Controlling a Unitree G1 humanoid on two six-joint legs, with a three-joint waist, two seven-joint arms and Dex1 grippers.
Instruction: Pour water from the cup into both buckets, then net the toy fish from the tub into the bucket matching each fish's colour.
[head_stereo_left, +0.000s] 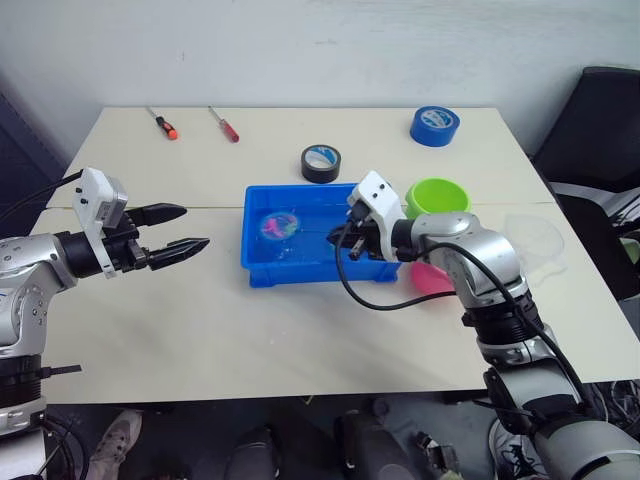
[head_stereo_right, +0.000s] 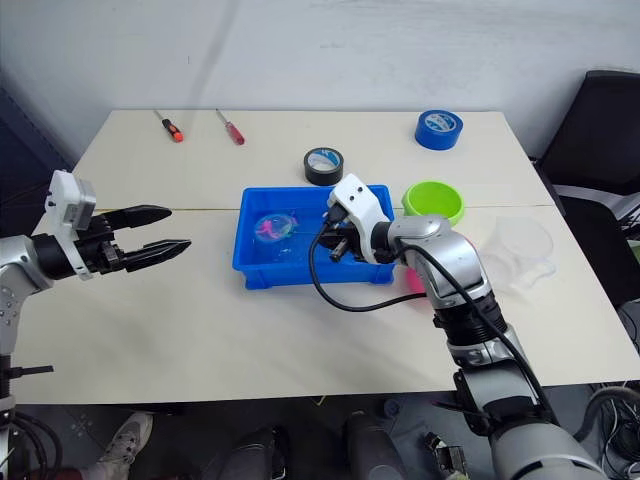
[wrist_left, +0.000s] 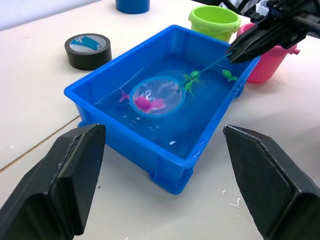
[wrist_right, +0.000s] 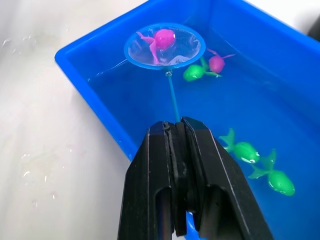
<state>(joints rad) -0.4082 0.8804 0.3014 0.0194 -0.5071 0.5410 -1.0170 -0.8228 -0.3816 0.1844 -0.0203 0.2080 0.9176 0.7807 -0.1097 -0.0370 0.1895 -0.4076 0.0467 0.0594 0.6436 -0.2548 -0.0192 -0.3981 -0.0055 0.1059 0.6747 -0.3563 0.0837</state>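
Net (wrist_right: 164, 46) handle is pinched tight in my right gripper (wrist_right: 179, 131), fingers clamped flat on the thin stick. Hoop is held above the water of the blue tub (head_stereo_left: 262, 268) with a pink fish (wrist_right: 163, 37) inside it. Just outside the rim there's another pink fish (wrist_right: 216, 62) and a green one (wrist_right: 194, 73), plus two more green fish (wrist_right: 246, 150) closer to my fingers.

Seen from my head, the tub is dead centre on the table (head_stereo_left: 200, 330), green bucket (head_stereo_left: 437, 196) at about 2 o'clock from it, pink bucket (head_stereo_left: 432, 277) at 4 o'clock, partly behind my right arm. Clear cup (head_stereo_right: 520, 250) sits further out at 3 o'clock.

Left gripper (head_stereo_left: 178, 232) hangs spread wide with nothing in it, at 9 o'clock from the tub, well apart.
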